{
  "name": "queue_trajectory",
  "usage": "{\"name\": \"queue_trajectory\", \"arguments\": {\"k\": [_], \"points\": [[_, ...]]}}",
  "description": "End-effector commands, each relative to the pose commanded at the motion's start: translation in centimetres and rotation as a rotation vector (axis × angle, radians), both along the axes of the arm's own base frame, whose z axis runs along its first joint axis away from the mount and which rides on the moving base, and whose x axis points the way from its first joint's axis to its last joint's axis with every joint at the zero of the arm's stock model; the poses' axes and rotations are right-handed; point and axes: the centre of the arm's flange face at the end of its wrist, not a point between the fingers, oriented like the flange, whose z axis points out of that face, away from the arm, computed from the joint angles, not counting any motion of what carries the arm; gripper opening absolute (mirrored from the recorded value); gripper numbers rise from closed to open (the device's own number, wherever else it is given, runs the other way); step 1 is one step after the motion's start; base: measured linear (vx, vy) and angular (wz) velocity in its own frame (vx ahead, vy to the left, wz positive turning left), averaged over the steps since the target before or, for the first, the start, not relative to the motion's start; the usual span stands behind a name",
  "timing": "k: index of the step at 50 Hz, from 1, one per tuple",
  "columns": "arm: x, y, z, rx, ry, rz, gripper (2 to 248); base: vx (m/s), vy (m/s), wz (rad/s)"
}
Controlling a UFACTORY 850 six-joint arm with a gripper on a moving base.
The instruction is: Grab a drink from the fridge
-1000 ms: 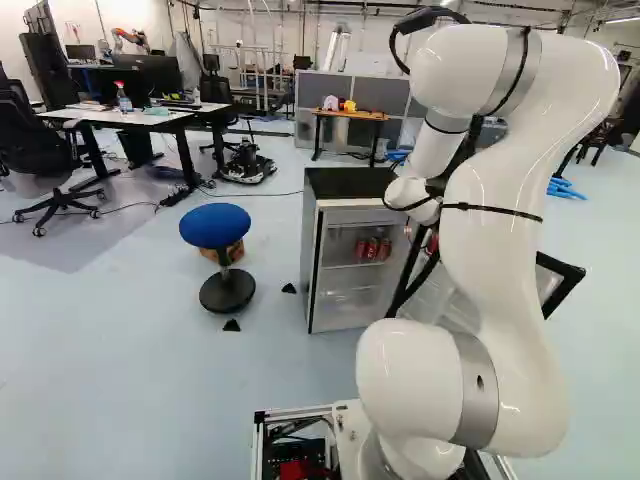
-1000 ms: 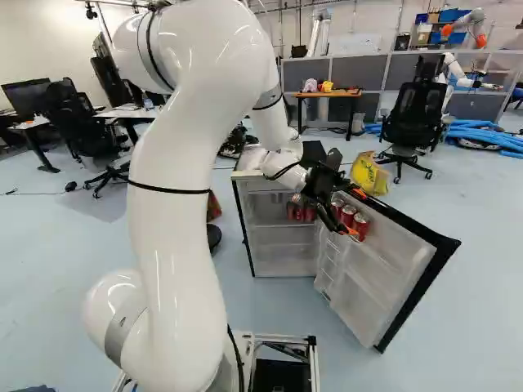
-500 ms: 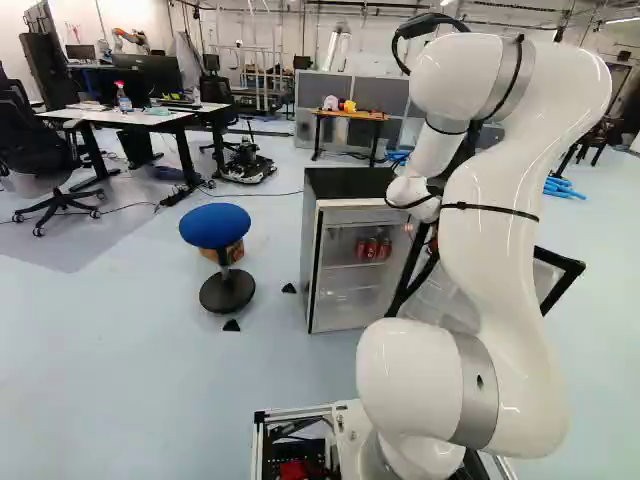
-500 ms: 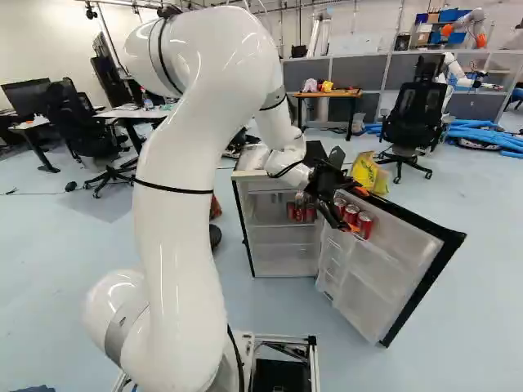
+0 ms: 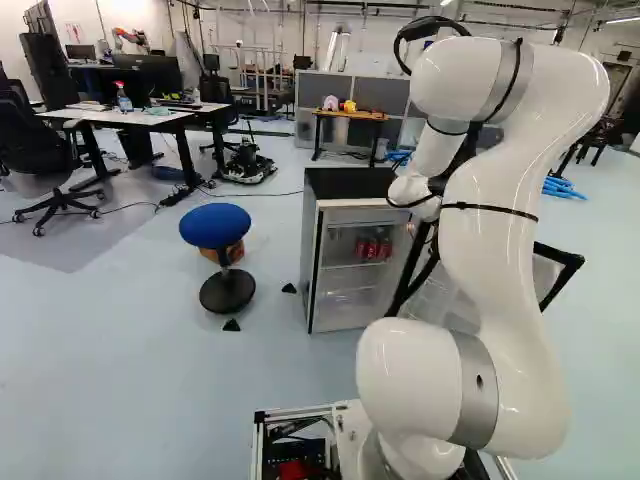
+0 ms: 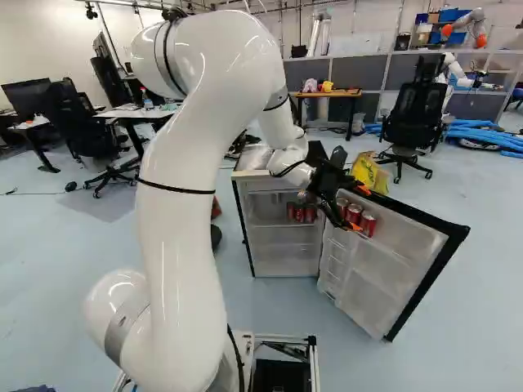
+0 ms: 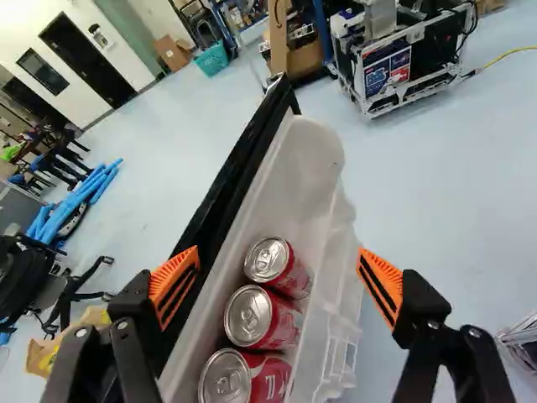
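In the right base view my gripper [image 6: 358, 209] is at the top of the fridge door [image 6: 382, 282], which stands swung out from the fridge [image 5: 350, 183]. Seen from the wrist, the gripper [image 7: 277, 284] is open, straddling the door's upper edge. One finger is on the outer black side, close against it or touching; the other is clear of the inner side. Between and below them, three red cans [image 7: 268, 259] [image 7: 249, 316] [image 7: 226, 378] stand upright in a row in the door shelf [image 7: 312, 180]. More red cans [image 6: 301, 213] sit on a shelf inside the fridge.
A blue stool [image 5: 216, 226] stands beside the fridge at its left. A yellow bag [image 6: 369, 172] lies behind the door, with an office chair [image 6: 413, 122] farther back. Another robot [image 6: 458, 73] is at the far right. Beyond the door is a metal-framed cart [image 7: 388, 77].
The fridge door has swung a little farther out, its cans moving with it. My arm and open gripper have shifted slightly the same way, to the right in the right base view.
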Motion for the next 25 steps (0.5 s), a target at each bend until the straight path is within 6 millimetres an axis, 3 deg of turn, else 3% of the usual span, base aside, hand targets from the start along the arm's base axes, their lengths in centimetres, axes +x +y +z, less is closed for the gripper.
{"name": "queue_trajectory", "arguments": {"k": [25], "points": [[-3.7, 1.7, 1.2, -0.105, 0.092, 0.100, 247, 0.000, 0.000, 0.000]]}}
